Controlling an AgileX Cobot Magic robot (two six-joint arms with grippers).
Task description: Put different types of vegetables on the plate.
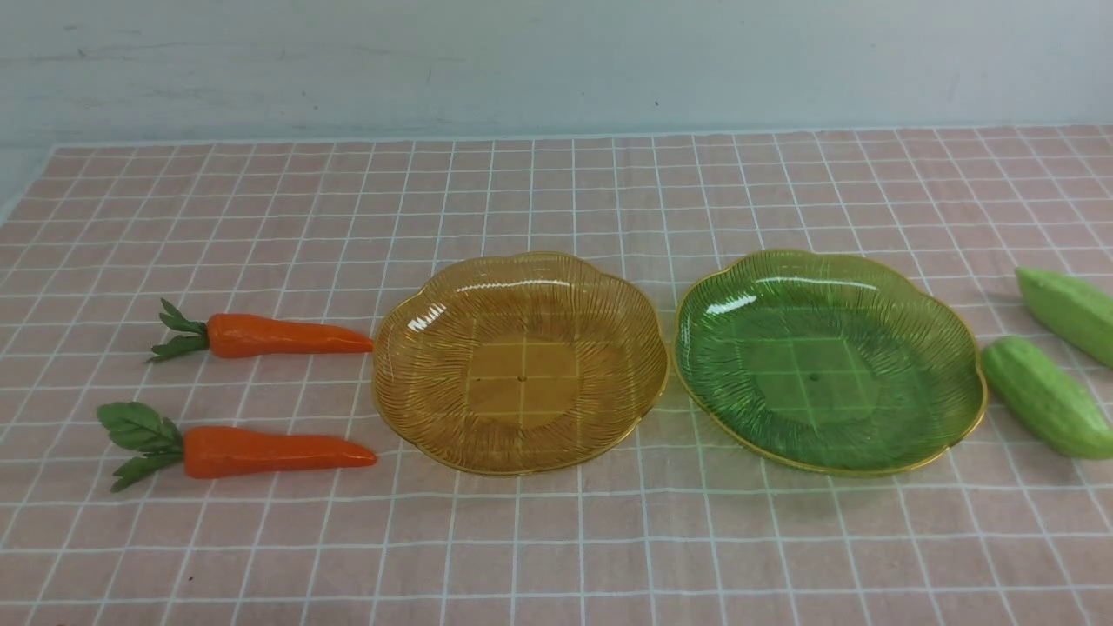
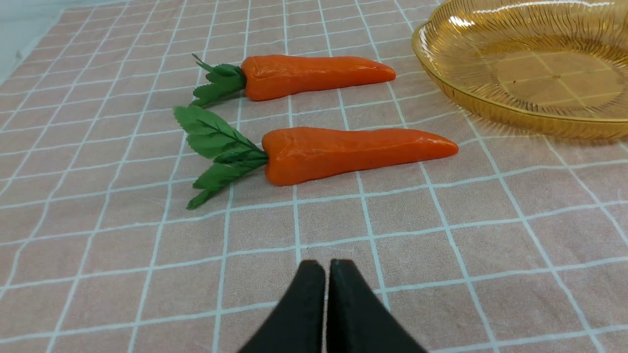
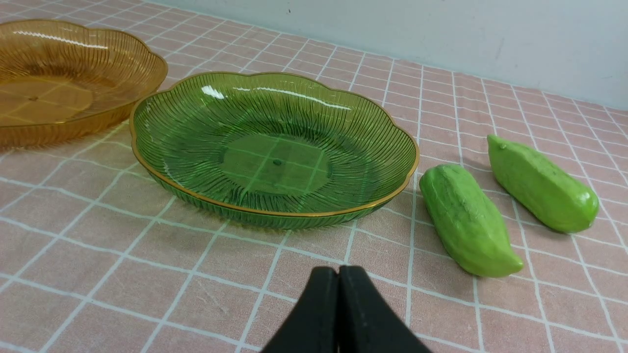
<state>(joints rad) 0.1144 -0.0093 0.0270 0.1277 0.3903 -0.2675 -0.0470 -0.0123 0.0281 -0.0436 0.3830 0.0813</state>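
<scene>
Pink cloth [image 1: 556,556], white grid, pale wall [image 1: 556,61] behind; L fingers [image 2: 301,314] & R fingers [image 3: 319,314] both pressed together.

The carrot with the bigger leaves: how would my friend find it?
Start at the yellow plate on the pink checked cloth. Two carrots lie on its left, tips toward it. The nearer carrot has a broad flat leaf; the farther carrot has thin, spiky leaves.

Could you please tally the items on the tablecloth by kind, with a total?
Carrots: 2 (far carrot, near carrot)
Cucumbers: 2 (far cucumber, near cucumber)
Plates: 2 (amber plate, green plate)
Total: 6
</scene>
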